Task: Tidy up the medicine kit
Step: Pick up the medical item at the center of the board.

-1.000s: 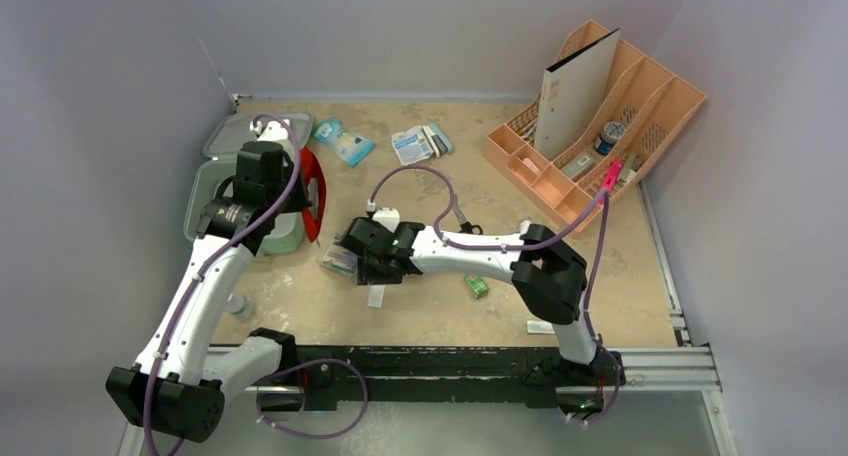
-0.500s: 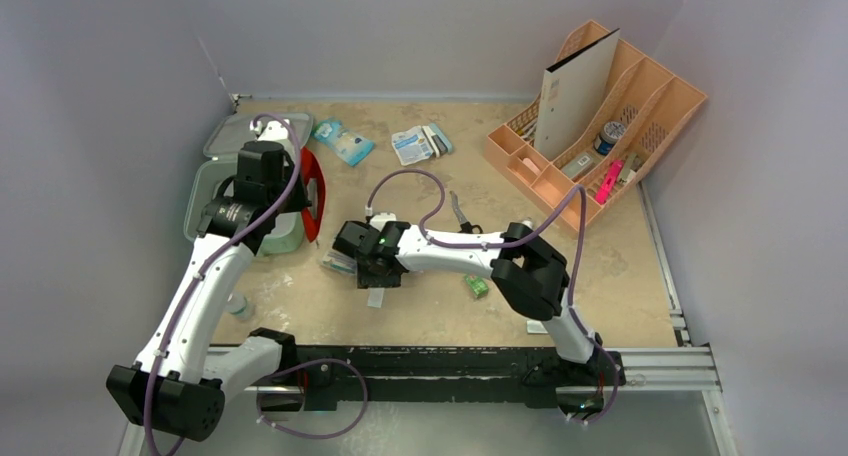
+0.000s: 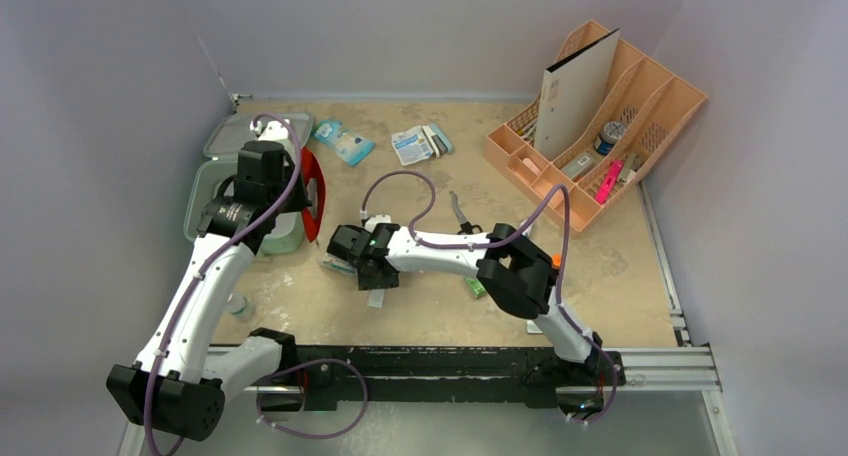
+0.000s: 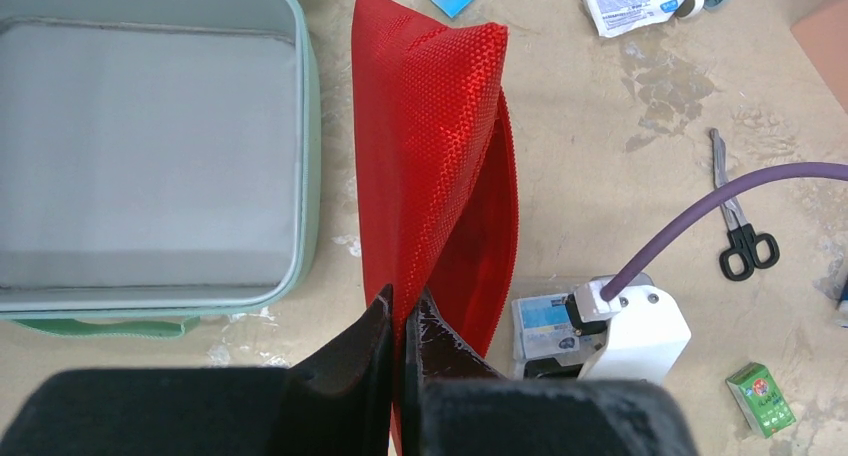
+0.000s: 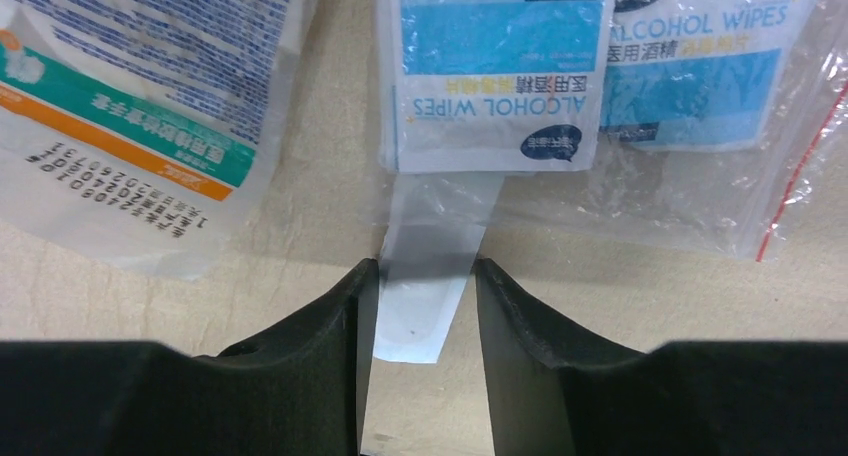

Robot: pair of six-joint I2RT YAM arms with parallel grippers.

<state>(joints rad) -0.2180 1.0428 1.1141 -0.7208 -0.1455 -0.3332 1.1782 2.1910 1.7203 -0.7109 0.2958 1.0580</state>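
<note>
A worn tan tabletop (image 3: 630, 266) sits boxed in by pale walls, with a peach desk organizer (image 3: 600, 106) filling the upper right of the overhead view. At the left edge lies the medicine kit (image 3: 205, 191), its mint-green shell open; the left wrist view looks straight into its grey lining, so I'd guess it's waiting to be filled. Just to its right the red pouch (image 4: 430, 136) stands on edge because the left gripper (image 4: 400, 321) is clenched on its upper end, presumably propping it up for loading or moving.

Mid-table, the right gripper (image 5: 425, 276) is down at the surface. Its jaws are parted either side of a thin translucent strip (image 5: 420, 326) poking out from under an alcohol wipes packet (image 5: 500, 66), and they are not pinching it yet.

Only that wrist view makes the printing and the strip readable; overhead they're a smudge under the arm. The left wrist view shows the scissors (image 4: 740, 241) and small green box (image 4: 762, 398) clearly.
</note>
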